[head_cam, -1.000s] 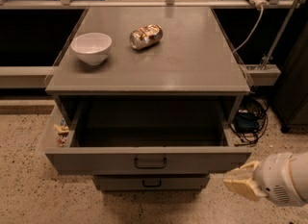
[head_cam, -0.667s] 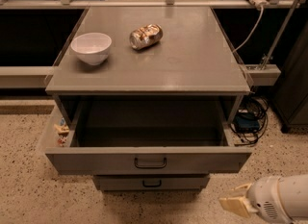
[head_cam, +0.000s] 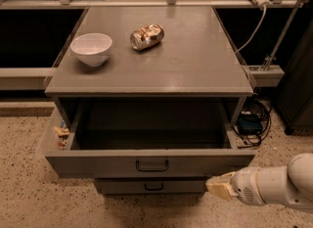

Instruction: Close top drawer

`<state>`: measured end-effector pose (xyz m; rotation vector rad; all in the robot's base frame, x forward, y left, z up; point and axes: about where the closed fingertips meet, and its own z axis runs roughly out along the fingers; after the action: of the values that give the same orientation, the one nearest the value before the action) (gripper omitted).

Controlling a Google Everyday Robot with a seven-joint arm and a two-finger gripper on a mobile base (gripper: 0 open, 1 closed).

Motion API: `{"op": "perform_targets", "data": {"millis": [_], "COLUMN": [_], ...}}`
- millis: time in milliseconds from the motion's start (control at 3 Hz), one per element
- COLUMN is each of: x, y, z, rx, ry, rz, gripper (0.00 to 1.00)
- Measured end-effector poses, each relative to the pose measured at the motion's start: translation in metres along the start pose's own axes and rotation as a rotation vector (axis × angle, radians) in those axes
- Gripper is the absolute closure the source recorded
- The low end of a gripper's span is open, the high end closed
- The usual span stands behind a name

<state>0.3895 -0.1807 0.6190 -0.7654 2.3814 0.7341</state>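
Observation:
The top drawer of the grey metal cabinet stands pulled far out, its inside dark and bare. Its flat grey front carries a small black pull handle at the centre. My gripper is at the lower right, its tan tip just below the right end of the drawer front, about level with the drawer below. The white arm runs off the right edge.
A white bowl and a crushed can sit on the cabinet top. A slimmer drawer front with a black handle shows below. Cables lie on the speckled floor at the right. Small items sit on the left ledge.
My arm and gripper have moved down and leftward, from beside the drawer's right end to just under its right corner. The drawer has not moved.

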Motion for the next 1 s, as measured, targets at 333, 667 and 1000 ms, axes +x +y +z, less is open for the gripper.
{"op": "perform_targets", "data": {"millis": [333,667,1000], "x": [-0.055,-0.055,-0.066], "y": [-0.020,-0.020,-0.023], "z": [0.017,0.017,0.020], "rx": [0.044,0.044,0.065], "ry": [-0.085,-0.085,-0.097], "rz": [-0.087,-0.087,-0.106], "gripper": [1.00,1.00,1.00]}}
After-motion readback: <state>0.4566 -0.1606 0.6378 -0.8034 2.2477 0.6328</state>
